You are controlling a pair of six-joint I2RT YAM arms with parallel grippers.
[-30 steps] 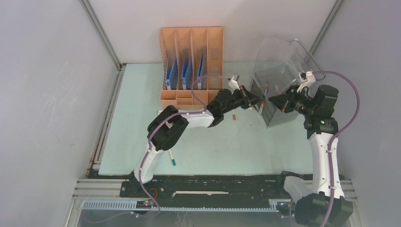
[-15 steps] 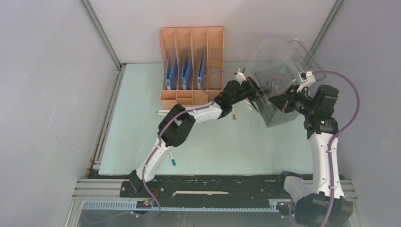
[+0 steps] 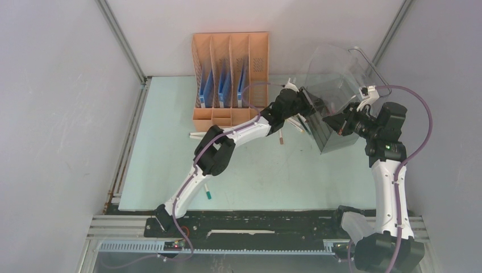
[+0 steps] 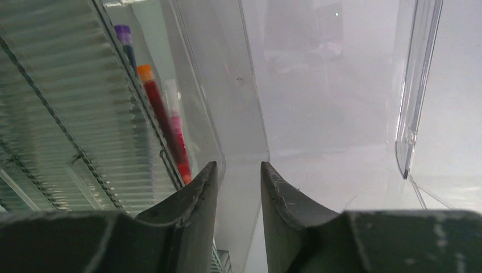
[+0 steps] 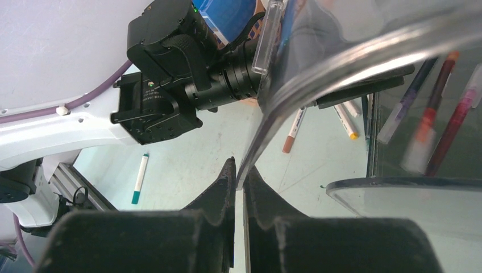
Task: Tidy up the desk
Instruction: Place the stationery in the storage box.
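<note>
The pale green desk [image 3: 165,148] bears loose pens: one [image 3: 281,136] below the left wrist, a white one [image 3: 196,135] by the rack and a green-tipped one [image 3: 207,194] near the front. My left gripper [image 3: 307,108] is at the mouth of the clear bin [image 3: 335,85]. In the left wrist view the left gripper [image 4: 239,173] is open and empty, with a red pen [image 4: 163,125] and a purple pen [image 4: 126,45] inside the bin beyond it. My right gripper [image 5: 240,170] is shut on the edge of the bin's clear panel [image 5: 341,57].
An orange four-slot file rack [image 3: 230,74] with blue folders stands at the back. Grey walls close in the desk, and a black rail [image 3: 256,219] runs along its front. Two more pens [image 5: 294,131] [image 5: 345,121] lie beside the bin's base.
The left arm has stretched right and back to the bin's mouth, and its jaws have opened. The pen at its tip a second ago is gone. The right arm has not moved.
</note>
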